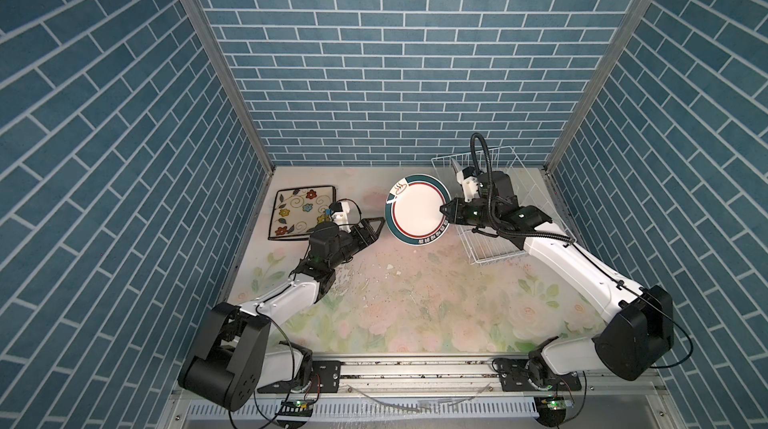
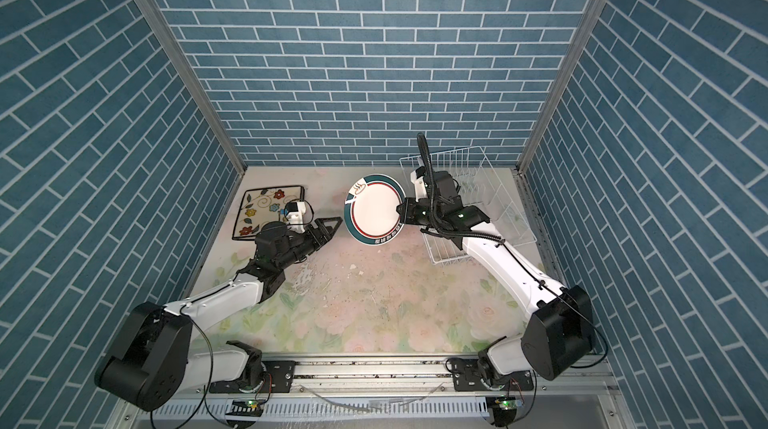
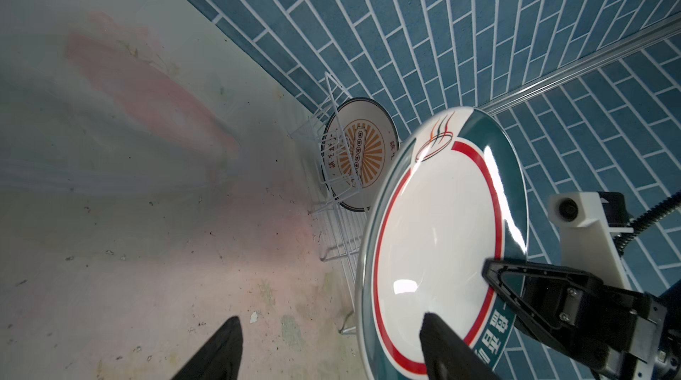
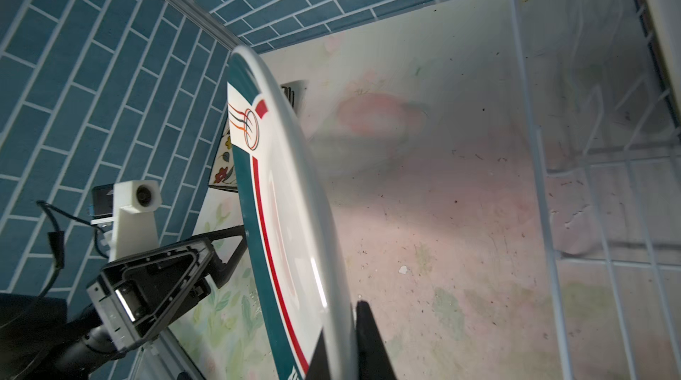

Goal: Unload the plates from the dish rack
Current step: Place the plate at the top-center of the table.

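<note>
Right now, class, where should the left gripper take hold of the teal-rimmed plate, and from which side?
The free rim opposite the right gripper, approached from the left arm's side: the teal-rimmed plate hangs tilted on edge, so the open left gripper can straddle that thin edge.

The workspace is enclosed on three sides by walls papered in a blue brick pattern with white joints. A back wall [image 1: 399, 52] stands at 12 o'clock, a side wall [image 1: 83, 156] at 9 o'clock and an opposite wall [image 1: 685, 156] at 3 o'clock. The corners are marked by an aluminium post [image 1: 216, 61] at 11 o'clock and a second post [image 1: 611, 57] at 1 o'clock. The table [image 1: 415, 302] is covered with a pale print of pink roses and green leaves. Its middle is scuffed and flecked with dark specks and white chips. At 6 o'clock the table is edged by an aluminium rail [image 1: 415, 368], with a slotted white cable duct [image 1: 478, 411] beyond it. The scene is evenly lit, and only soft shadows are cast.
</note>
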Controlling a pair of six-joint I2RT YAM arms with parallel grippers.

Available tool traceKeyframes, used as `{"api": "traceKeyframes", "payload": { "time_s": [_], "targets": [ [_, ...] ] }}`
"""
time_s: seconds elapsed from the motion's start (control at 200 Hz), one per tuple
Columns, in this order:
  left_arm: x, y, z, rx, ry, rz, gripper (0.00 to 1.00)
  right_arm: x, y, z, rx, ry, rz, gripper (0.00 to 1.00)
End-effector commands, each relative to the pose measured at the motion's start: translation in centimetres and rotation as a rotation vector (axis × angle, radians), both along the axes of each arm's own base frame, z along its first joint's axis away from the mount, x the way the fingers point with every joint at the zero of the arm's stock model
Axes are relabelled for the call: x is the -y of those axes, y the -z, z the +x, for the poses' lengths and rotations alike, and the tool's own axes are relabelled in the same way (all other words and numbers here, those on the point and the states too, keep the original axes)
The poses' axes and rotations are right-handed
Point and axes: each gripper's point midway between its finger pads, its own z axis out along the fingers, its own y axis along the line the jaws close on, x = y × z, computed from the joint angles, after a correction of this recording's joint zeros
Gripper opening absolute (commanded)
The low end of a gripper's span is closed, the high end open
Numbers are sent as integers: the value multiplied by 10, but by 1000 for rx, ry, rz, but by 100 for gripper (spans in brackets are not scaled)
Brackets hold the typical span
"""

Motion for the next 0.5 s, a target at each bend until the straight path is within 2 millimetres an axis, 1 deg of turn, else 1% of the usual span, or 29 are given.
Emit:
{"api": "traceKeyframes", "payload": {
  "time_s": [0.0, 0.135, 0.265, 0.345, 0.395, 0.495],
  "targets": [
    [4, -16, 4, 48, 22, -30, 74, -11, -34, -6, 34, -43, 174, 0],
    [7, -17, 4, 52, 35, -44, 67, -16, -31, -8, 15, -83, 197, 0],
    [9, -19, 4, 56, 48, -58, 57, -21, -31, -10, 7, -119, 227, 0],
    [10, -20, 4, 58, 52, -69, 53, -23, -28, -10, -2, -133, 241, 0],
    [11, -20, 4, 60, 56, -76, 48, -23, -27, -10, -8, -139, 247, 0],
    [14, -20, 5, 58, 67, -93, 42, -26, -23, -10, -19, -162, 274, 0]
  ]
}}
